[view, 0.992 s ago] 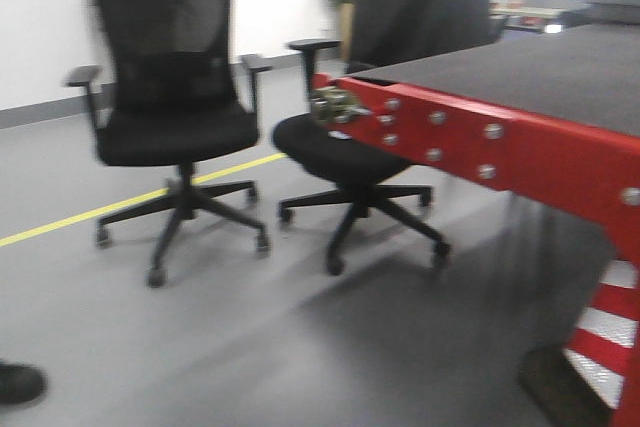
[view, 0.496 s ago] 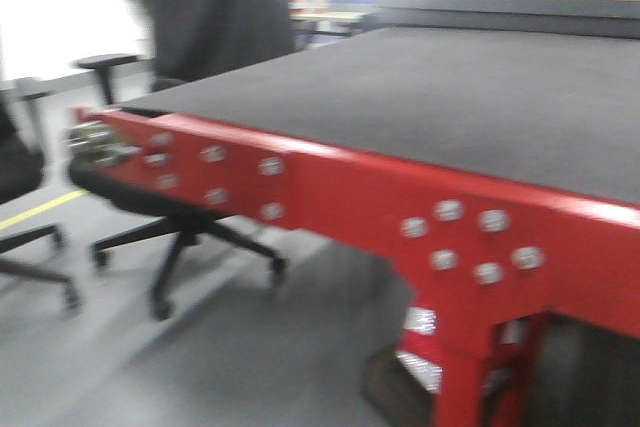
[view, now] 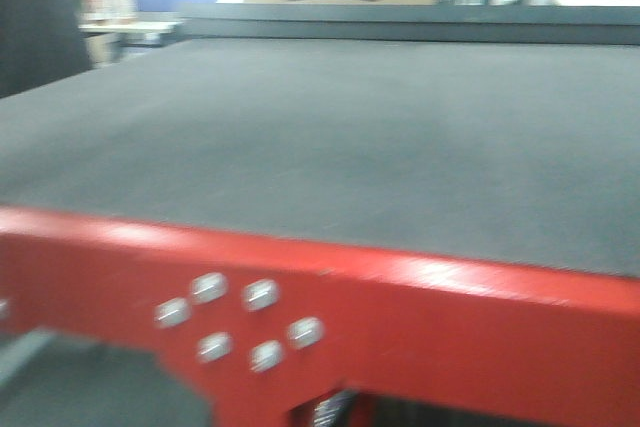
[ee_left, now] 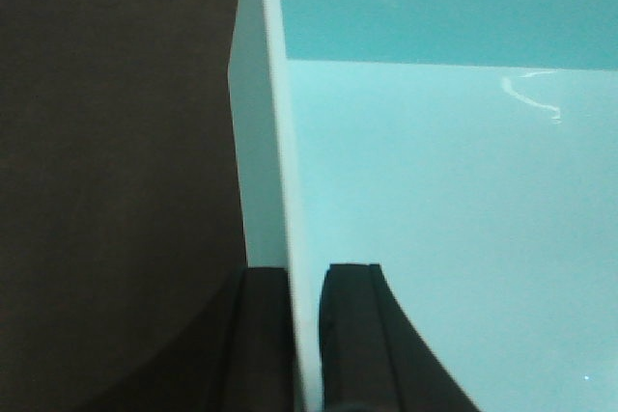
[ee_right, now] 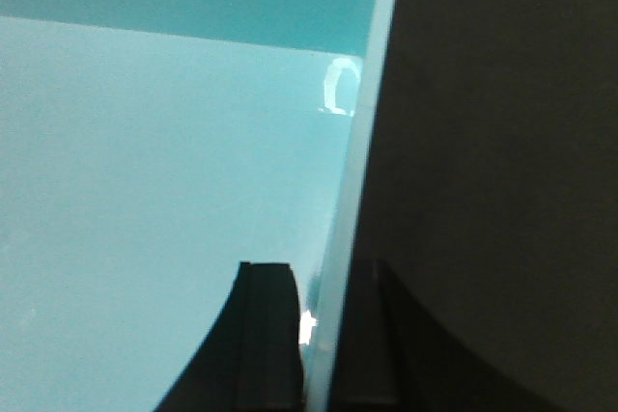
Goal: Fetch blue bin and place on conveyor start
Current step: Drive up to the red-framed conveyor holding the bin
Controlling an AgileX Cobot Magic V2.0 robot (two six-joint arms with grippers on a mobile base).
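The blue bin (ee_left: 435, 190) hangs between the two arms, one gripper on each side wall. The left gripper (ee_left: 304, 282) straddles the bin's left wall: one black finger sits inside the tub on the pale cyan side, the other outside, and the two are pressed onto the thin white-looking wall with no gap showing. The right gripper (ee_right: 323, 296) does the same on the bin's right wall (ee_right: 145, 161), pinching it from inside and outside.

Holding opposite walls like this makes sense. The tub is wide and smooth, with no handle, so a pinch on each side keeps it level and stops it swinging. The bin's inside looks empty where it shows.

Beyond the bin's walls both wrist views show only a flat dark surface. It may be the belt, though the views are too close and dim to be sure.

In the blurred front view, the conveyor start (view: 350, 137) fills most of the frame, a wide dark grey belt behind its red front edge (view: 450, 317), which carries a cluster of silver bolts (view: 240, 317). The bin itself is out of that view, so whether it is past the edge cannot be told. The fetch looks done. What remains, I judge, is getting the bin over the belt, lowering it and letting go on both sides together.
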